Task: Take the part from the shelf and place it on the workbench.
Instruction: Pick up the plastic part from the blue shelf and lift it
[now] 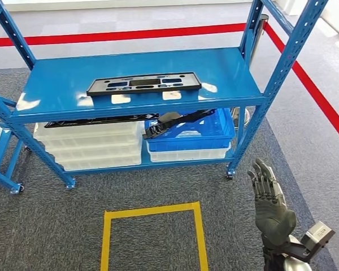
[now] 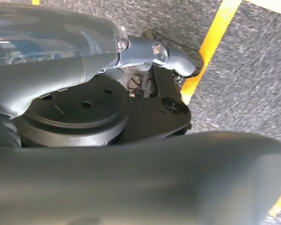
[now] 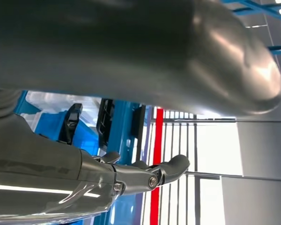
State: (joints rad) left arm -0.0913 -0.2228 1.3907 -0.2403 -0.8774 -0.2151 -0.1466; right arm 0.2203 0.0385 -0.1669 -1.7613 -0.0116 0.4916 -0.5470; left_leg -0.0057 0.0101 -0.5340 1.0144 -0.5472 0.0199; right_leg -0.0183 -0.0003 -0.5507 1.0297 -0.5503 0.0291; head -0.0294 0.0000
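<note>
At the lower right of your head view, the right hand [image 1: 270, 197] is raised with its fingers spread, holding nothing. Your left hand [image 2: 157, 54] hangs over the carpet; whether it is spread or curled, I cannot tell. Beyond the yellow floor square [image 1: 152, 234], the long black part [image 1: 144, 83] lies flat on the blue shelf [image 1: 52, 84], centre frame.

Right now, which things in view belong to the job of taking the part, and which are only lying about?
For the job:
- black part lying flat on the blue shelf
- right hand, raised and empty, fingers apart

Just lying about:
- blue crate and white crates on the lower level
- yellow floor square
- red floor tape
</note>
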